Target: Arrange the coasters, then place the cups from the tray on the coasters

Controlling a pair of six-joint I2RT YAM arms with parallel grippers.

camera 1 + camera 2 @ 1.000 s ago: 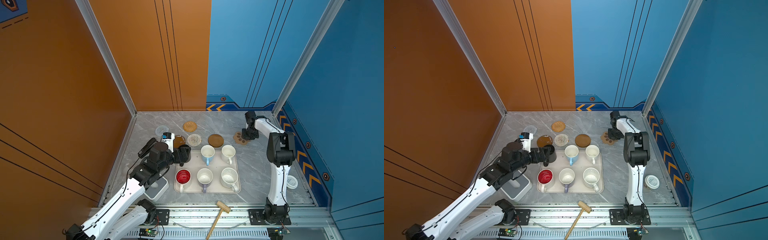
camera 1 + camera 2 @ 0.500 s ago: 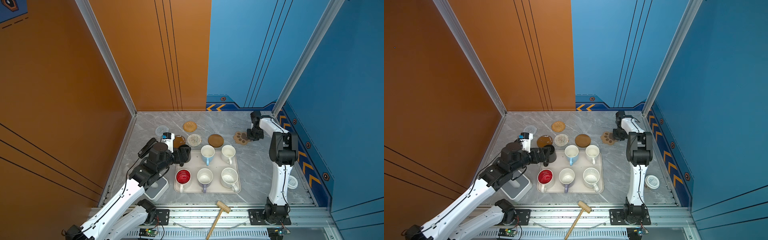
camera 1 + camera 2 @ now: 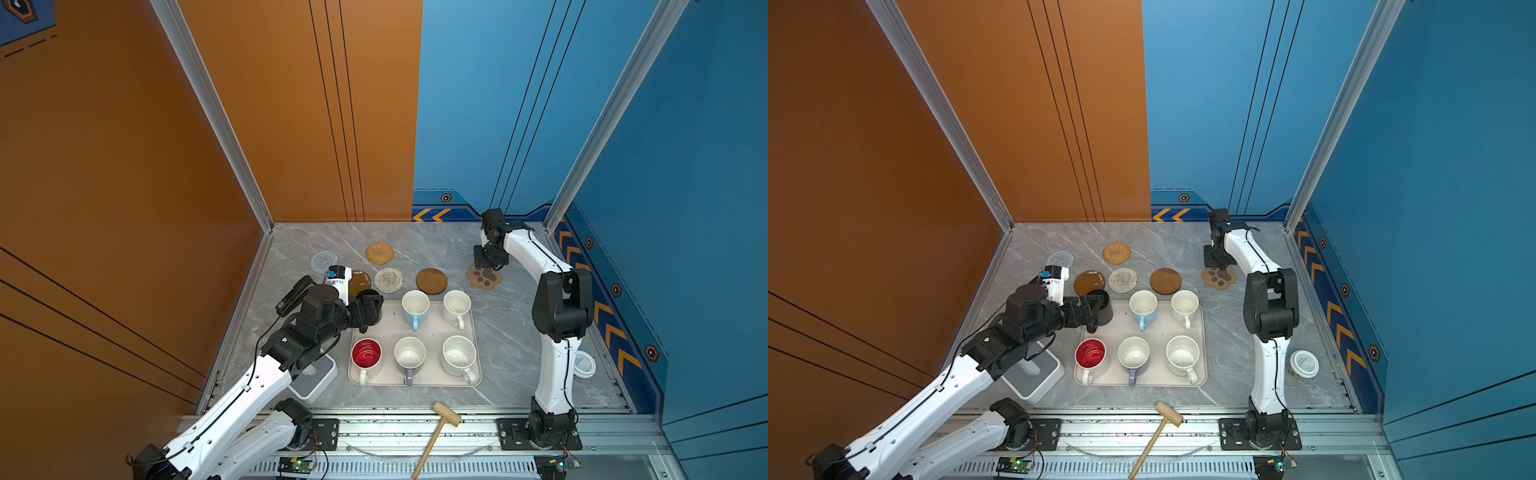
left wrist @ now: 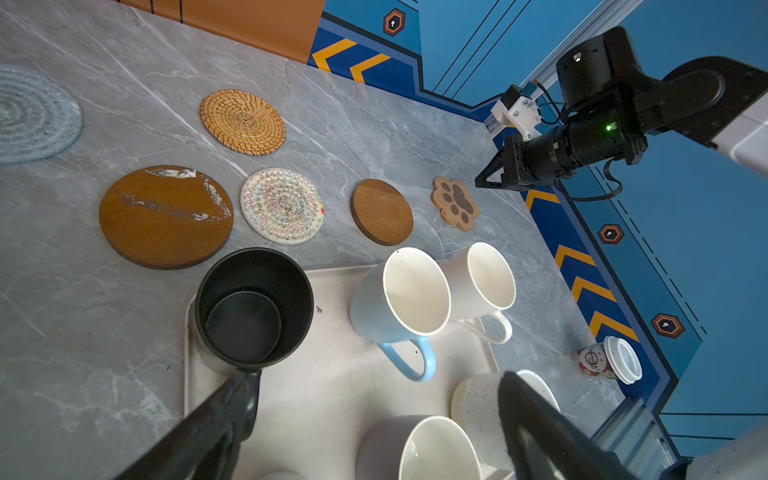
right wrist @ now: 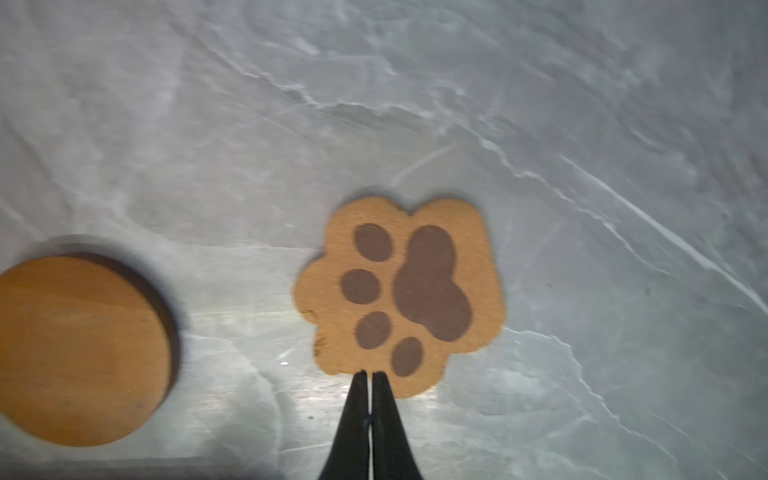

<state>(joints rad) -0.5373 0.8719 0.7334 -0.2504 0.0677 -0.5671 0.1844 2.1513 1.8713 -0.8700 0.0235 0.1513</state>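
Six coasters lie behind the tray (image 3: 390, 328): a blue-grey spiral (image 3: 324, 262), rattan (image 3: 380, 252), glossy brown (image 3: 360, 281), beaded spiral (image 3: 388, 279), matte brown (image 3: 432, 281) and the paw (image 3: 484, 278). The black cup (image 4: 253, 307) stands at the tray's far left corner. My left gripper (image 4: 374, 378) is open beside it, its fingers higher than the cup. The light blue (image 3: 415, 309), cream (image 3: 456, 307), red-inside (image 3: 366, 355), lavender (image 3: 409, 356) and speckled (image 3: 458, 355) cups also stand on the tray. My right gripper (image 5: 369, 374) is shut and empty, its tips over the edge of the flat paw coaster (image 5: 399, 295).
A white-and-grey square device (image 3: 311, 380) sits under my left arm at the front left. A wooden mallet (image 3: 440, 428) lies on the front rail. A white-lidded jar (image 3: 584, 363) stands by the right wall, behind my right arm's base.
My right gripper's jaws have closed fully while its wrist shifted above the paw coaster. The coaster lies where it was. The left arm has not moved.
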